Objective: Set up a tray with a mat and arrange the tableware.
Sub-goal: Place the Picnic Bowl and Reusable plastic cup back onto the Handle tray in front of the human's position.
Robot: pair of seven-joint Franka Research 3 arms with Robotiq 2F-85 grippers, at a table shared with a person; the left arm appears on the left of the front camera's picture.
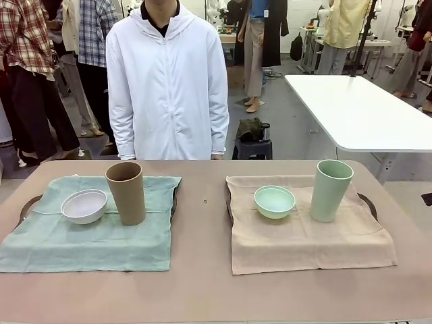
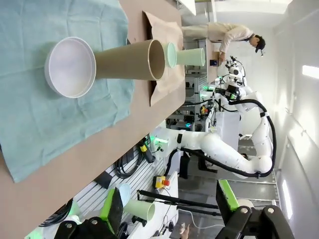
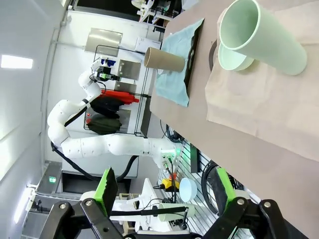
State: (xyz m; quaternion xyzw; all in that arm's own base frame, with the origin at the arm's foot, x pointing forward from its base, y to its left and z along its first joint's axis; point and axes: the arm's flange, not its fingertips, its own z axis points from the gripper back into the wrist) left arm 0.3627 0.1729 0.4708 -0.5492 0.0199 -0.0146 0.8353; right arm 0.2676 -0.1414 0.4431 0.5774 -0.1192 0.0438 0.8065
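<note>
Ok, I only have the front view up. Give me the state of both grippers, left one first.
Observer: The left gripper is open and holds nothing.
Operator: Now the right one.
Observer: The right gripper is open too, with nothing in it.
Operator: Look into the tan-brown cup for me.
Observer: The left wrist view looks at a steep slant into the mouth of the tan-brown cup. As far down as it shows, there is nothing inside.
</note>
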